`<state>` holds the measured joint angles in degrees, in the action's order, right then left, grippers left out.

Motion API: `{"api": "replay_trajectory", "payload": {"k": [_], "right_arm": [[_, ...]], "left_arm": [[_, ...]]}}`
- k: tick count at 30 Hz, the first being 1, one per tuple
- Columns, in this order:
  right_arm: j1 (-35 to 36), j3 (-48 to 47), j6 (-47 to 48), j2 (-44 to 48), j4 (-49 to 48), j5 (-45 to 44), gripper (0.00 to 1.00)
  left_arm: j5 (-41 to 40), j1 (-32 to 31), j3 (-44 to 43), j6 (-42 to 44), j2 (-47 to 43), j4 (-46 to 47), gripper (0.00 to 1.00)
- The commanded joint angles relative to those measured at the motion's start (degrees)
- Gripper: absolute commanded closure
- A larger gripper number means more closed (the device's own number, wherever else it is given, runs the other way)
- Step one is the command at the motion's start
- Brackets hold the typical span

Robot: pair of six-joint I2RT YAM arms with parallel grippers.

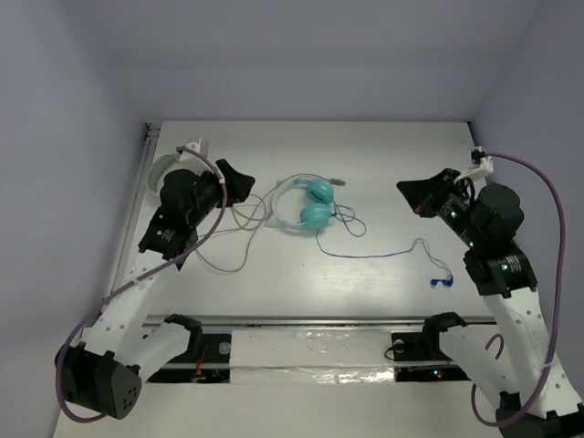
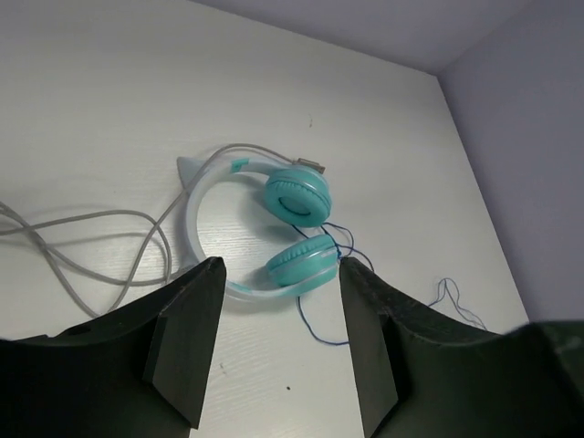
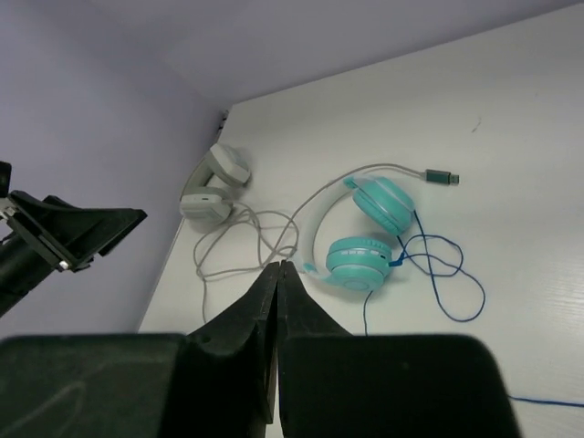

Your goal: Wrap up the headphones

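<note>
The headphones (image 1: 310, 206) lie flat in the middle of the table, with teal ear cups and a white headband. They also show in the left wrist view (image 2: 297, 196) and the right wrist view (image 3: 365, 246). A thin blue cable (image 1: 374, 253) trails right to blue earbuds (image 1: 442, 281). My left gripper (image 1: 239, 182) is open and empty, left of the headphones; the near ear cup (image 2: 301, 261) sits well below its fingertips. My right gripper (image 1: 408, 192) is shut and empty, right of the headphones; it also shows in the right wrist view (image 3: 278, 266).
White-grey headphones (image 3: 214, 187) lie at the far left edge; in the top view they sit (image 1: 162, 168) behind the left arm. Their grey cable (image 1: 239, 228) loops beside the teal pair and ends in a plug (image 3: 442, 177). Walls enclose the table.
</note>
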<state>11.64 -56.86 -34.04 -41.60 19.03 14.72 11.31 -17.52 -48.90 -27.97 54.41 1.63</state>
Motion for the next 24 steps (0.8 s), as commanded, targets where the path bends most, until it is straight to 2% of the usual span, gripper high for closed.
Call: {"api": "replay_trajectory", "payload": {"k": [1,2,3,5,6,8,10,12,14,18,20,21,24], "right_arm": [[-0.21,1.40,0.82,-0.40,0.31,0.13,0.99],[-0.21,1.58,0.91,-0.67,0.14,0.13,1.00],[-0.21,1.75,0.91,-0.93,-0.30,0.31,1.00],[-0.21,2.28,0.91,-1.99,-0.74,0.66,1.00],[-0.21,2.37,0.91,-2.42,-1.27,0.83,1.00],[0.40,3.59,0.56,-3.13,-2.41,1.01,1.00],[0.93,4.47,0.12,-3.74,-4.17,1.36,1.00],[1.63,5.26,0.12,-4.80,-5.13,1.36,1.00],[2.24,5.79,0.29,-5.33,-5.75,1.10,1.00],[2.77,6.85,0.47,-5.59,-6.54,0.75,1.00],[2.78,6.85,0.56,-5.86,-6.46,1.01,1.00],[2.78,6.85,0.56,-5.86,-6.46,1.01,1.00],[3.30,6.76,0.55,-6.21,-6.89,1.36,0.99]], "left_arm": [[-1.55,0.12,-2.95,1.33,2.45,-1.54,0.50],[-2.25,0.12,-3.12,1.42,3.15,-2.15,0.52],[-2.17,0.12,-3.04,1.25,4.63,-2.68,0.60],[-1.91,0.12,-2.60,0.90,6.48,-2.07,0.68],[-2.52,0.12,-2.60,0.55,8.58,-1.98,0.88],[-6.54,-2.16,-4.34,0.10,11.58,-0.92,1.00],[-9.98,-4.18,-6.98,0.63,17.02,-1.54,1.00],[-16.74,-7.43,-11.72,1.42,22.72,-3.02,1.00],[-18.86,-7.97,-16.02,3.00,27.04,-3.12,0.95],[-18.95,-7.97,-23.41,5.64,40.20,-5.23,0.80],[-19.92,-7.97,-26.92,6.60,43.74,-6.55,0.78],[-19.84,-7.97,-28.08,7.65,46.98,-7.25,0.72],[-18.43,-7.97,-32.04,9.15,51.83,-9.01,0.64]]}}
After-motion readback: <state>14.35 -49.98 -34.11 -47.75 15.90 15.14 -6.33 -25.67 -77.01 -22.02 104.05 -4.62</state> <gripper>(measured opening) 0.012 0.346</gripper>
